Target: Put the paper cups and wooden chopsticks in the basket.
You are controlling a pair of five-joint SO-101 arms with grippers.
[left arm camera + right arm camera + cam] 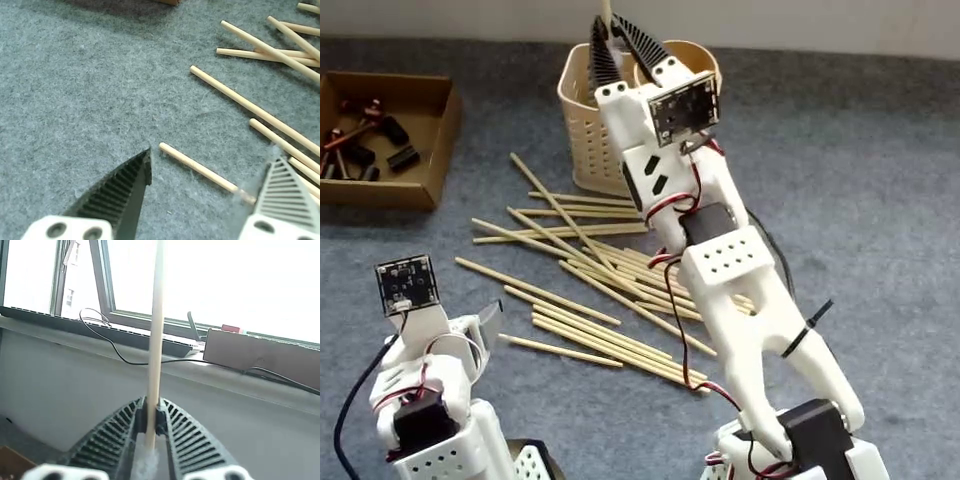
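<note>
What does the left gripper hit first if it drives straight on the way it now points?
Probably the lone chopstick lying across the gap between the open jaws of the left gripper, flat on the grey carpet. Depth is unclear, so the jaw nearest the stick's end may touch it first.

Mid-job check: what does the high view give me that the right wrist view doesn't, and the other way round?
High view: the basket with the right gripper apparently over it, the loose chopsticks spread on the grey carpet, and a cardboard tray of small parts off to one side.
Right wrist view: a window and, below it, a sill with a black cable and a brown box.
Both: the right gripper shut on one chopstick, which stands upright between the jaws.
</note>
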